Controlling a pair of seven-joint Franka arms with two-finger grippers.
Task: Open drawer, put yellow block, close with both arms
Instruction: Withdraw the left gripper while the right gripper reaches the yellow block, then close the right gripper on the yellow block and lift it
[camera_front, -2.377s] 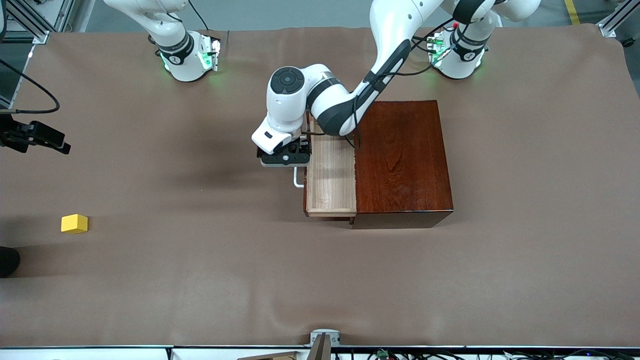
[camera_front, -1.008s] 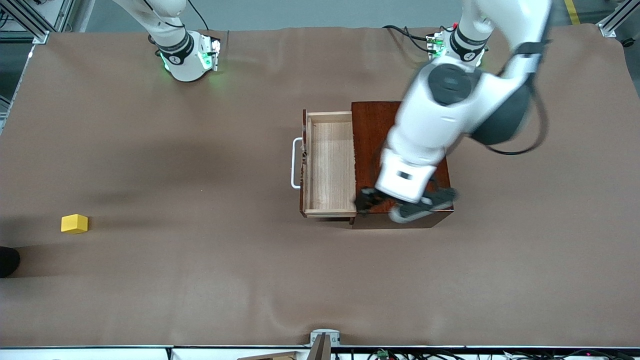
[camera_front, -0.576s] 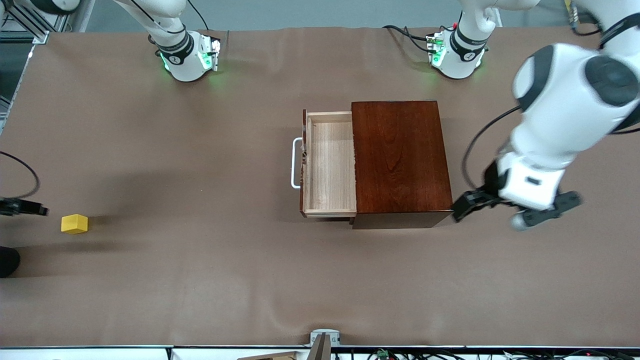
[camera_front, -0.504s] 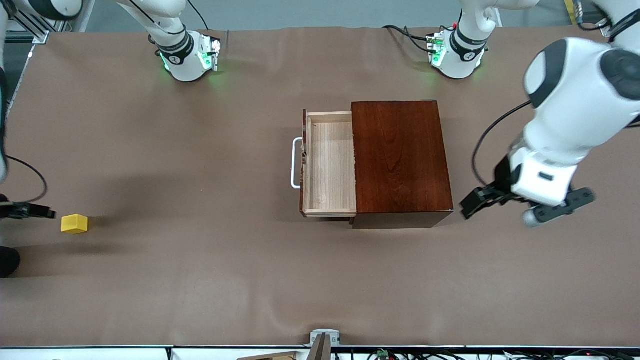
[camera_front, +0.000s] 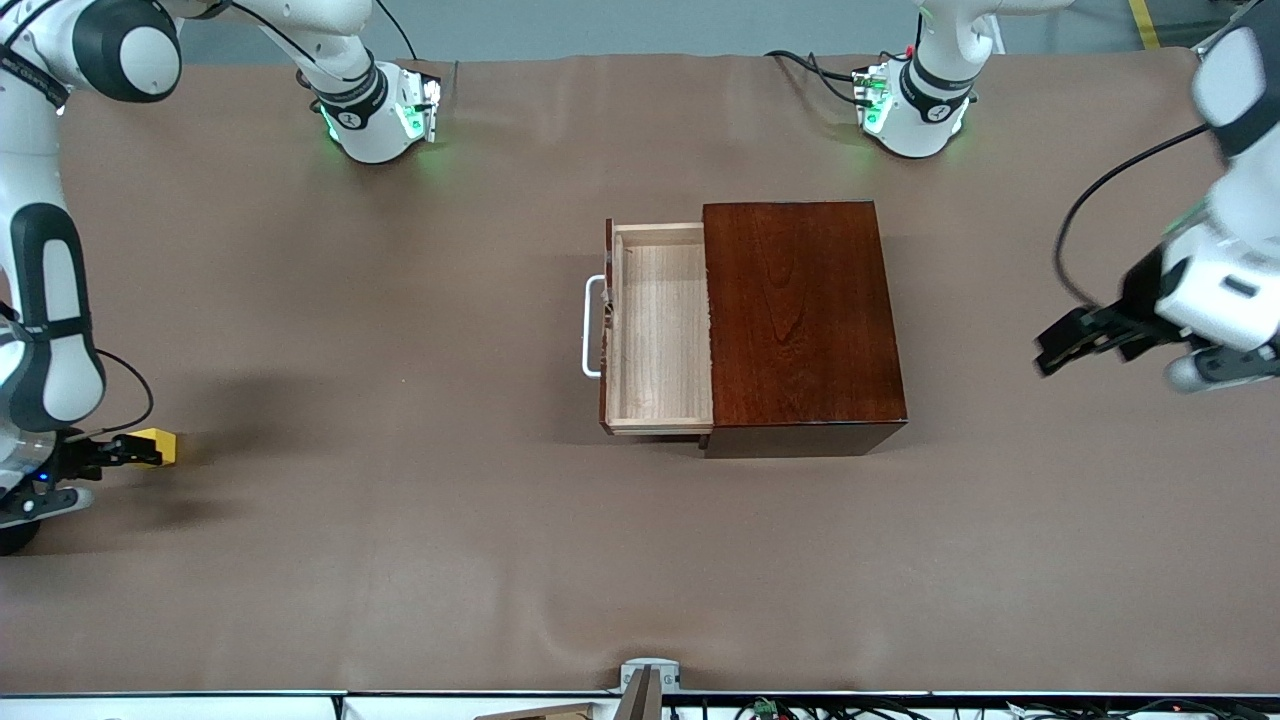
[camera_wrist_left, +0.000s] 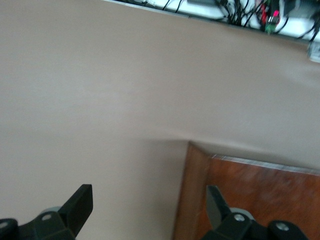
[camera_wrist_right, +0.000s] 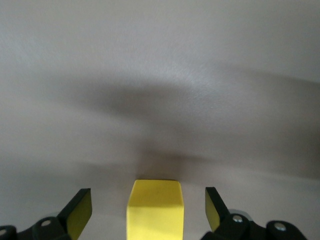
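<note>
My left claw (camera_front: 1100, 340) has swung off the open drawer (camera_front: 660, 325) still spread, while my right claw (camera_wrist_right: 147, 212), spread, now straddles the yellow block (camera_wrist_right: 155, 205) near the tabletop's right-arm edge, ready to pinch.

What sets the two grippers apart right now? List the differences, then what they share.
The right gripper has the yellow block between its fingers; the left gripper has nothing between its own. The right gripper is at the right arm's end of the table; the left gripper is over the left arm's end, past the cabinet. Both are open.
</note>
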